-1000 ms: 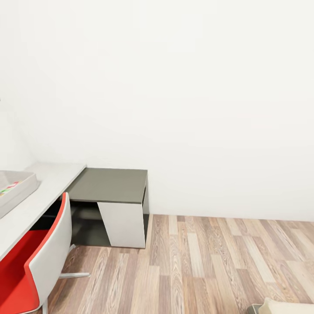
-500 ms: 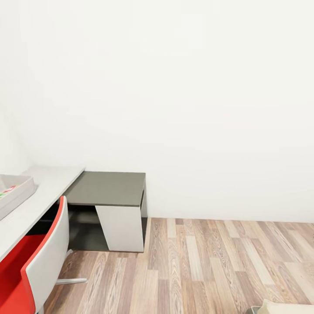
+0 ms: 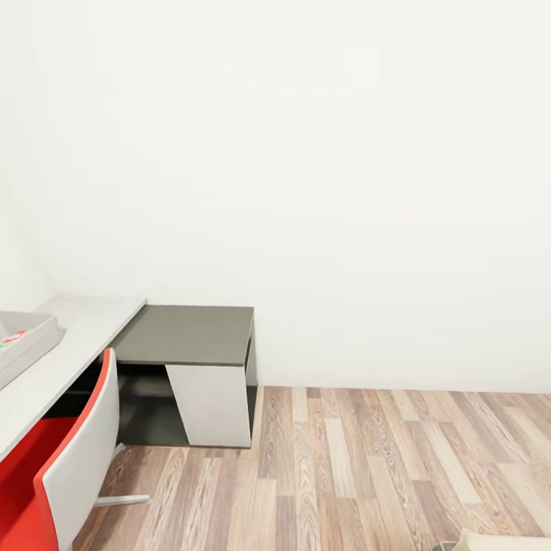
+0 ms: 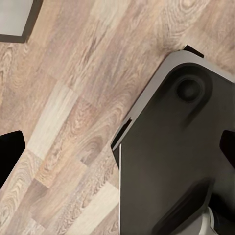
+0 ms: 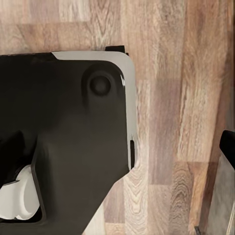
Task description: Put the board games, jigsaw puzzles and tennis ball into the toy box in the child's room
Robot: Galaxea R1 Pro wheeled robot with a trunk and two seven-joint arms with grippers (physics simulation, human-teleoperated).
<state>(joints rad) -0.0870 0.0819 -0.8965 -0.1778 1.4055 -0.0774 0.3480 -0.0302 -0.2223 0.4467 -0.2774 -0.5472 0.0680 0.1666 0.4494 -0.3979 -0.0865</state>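
the toy box [image 3: 34, 337] sits on the pale table [image 3: 73, 344] far to the left, by a red chair [image 3: 53, 467], both wrist cameras look down at the wood floor [image 4: 73, 98], and i cannot tell if the grippers are spread or pressed together.

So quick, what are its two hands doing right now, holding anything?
Left gripper: cannot be told; its wrist camera looks down at the wood floor and the robot's dark base.
Right gripper: cannot be told either, same sort of view.

Flat, even, bright light washes the white wall [image 3: 344, 168] almost featureless in the head view; soft shade gathers under the dark-grey desk section [image 3: 187, 334]; both wrist views are softly blurred, the wood floor [image 4: 73, 107] grain smeared, the robot's dark base [image 5: 63, 147] nearly detail-free.
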